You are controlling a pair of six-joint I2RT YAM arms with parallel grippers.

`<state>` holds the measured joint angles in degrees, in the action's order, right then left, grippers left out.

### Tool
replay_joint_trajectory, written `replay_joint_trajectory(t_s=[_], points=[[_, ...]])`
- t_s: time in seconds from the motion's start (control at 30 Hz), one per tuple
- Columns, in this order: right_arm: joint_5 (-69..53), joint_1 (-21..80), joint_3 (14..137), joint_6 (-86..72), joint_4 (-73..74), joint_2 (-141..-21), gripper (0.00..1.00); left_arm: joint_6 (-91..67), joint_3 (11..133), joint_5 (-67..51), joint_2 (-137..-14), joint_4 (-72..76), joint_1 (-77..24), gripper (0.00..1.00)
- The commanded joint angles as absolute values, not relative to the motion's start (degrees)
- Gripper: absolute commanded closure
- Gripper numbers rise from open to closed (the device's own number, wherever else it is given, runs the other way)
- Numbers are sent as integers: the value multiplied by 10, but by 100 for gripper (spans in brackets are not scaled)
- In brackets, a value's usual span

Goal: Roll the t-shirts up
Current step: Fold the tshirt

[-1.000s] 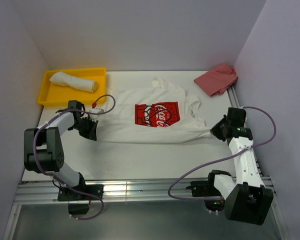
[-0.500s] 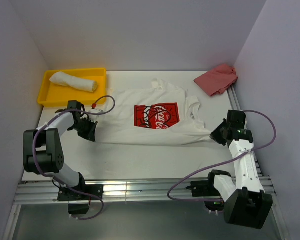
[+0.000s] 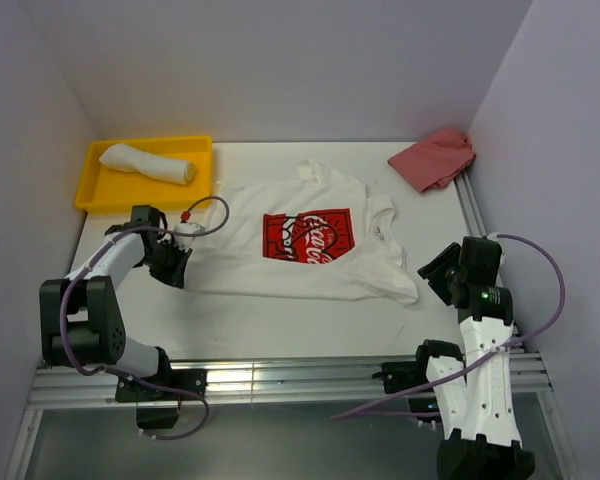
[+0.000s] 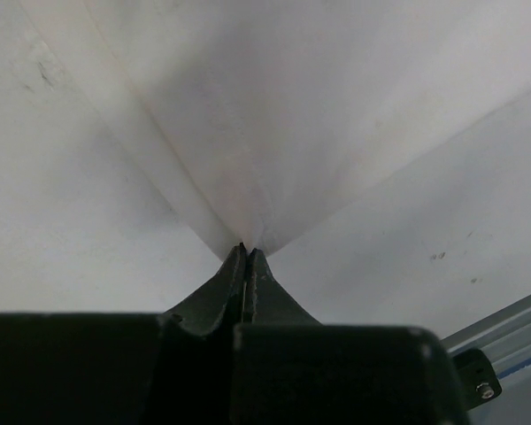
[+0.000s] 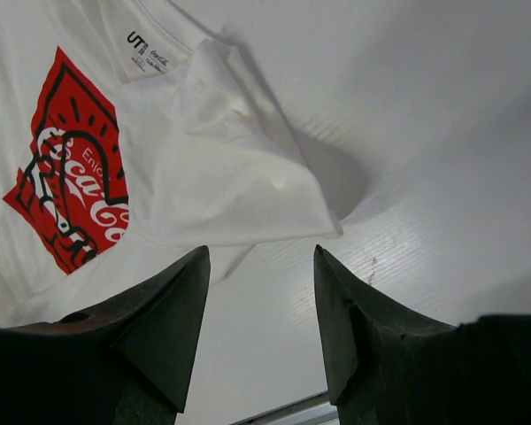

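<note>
A white t-shirt with a red chest print (image 3: 305,240) lies spread on the white table, collar toward the right. My left gripper (image 3: 178,266) is shut on its left hem (image 4: 248,208), and the cloth fans out from the pinched tips. My right gripper (image 3: 432,278) stands open just right of the shirt's sleeve corner (image 5: 323,223), holding nothing, fingers apart above bare table. A second white t-shirt (image 3: 147,163) lies rolled up in the yellow tray (image 3: 202,148).
A pinkish-red cloth (image 3: 434,158) lies bunched at the back right corner. The table's metal front rail (image 3: 280,378) runs along the near edge. Grey walls close in on both sides and behind.
My right gripper has opened, let go of the shirt's right corner and drawn back toward the near edge. The shirt has slid left and now lies slack. The left gripper stays shut on the hem.
</note>
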<state>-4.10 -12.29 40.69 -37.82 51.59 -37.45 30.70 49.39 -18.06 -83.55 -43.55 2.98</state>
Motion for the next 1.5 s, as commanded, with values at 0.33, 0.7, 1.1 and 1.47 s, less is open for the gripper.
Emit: replay_joint_trajectory(t_s=[0.33, 0.7, 1.1, 1.47], points=[[15, 59, 480, -415, 374, -639, 45, 301, 536, -167, -808, -490, 33, 46], [-18, 69, 488, -386, 277, -807, 51, 274, 664, -195, -869, -513, 35, 42], [46, 21, 465, -392, 291, -816, 49, 265, 672, -219, -958, -462, 35, 44], [59, -73, 440, -383, 308, -770, 46, 268, 662, -207, -984, -432, 38, 44]])
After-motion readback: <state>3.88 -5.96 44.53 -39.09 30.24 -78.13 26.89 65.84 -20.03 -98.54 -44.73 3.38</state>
